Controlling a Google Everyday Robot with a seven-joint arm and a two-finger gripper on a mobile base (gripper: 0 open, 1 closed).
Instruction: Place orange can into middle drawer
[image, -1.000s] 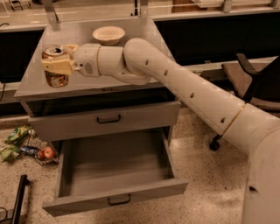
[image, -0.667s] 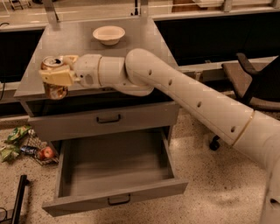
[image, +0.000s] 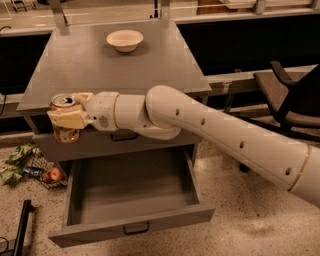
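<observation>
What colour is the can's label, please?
Mottled orange-brown, camera view; the gripper grips the orange can at the cabinet's front-left corner.

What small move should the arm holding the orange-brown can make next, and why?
The cream two-finger gripper grips the small orange-brown drink can above the left wall of the open grey metal drawer, not over its floor; so probably lower it toward the drawer's centre.

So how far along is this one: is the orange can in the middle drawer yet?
Not yet. Done: the wide grey metal middle drawer stands open, nothing in it. In hand: the gripper is shut on the small orange-brown can, held in the air at the front edge of the grey cabinet. Left: lower it in and release.
</observation>
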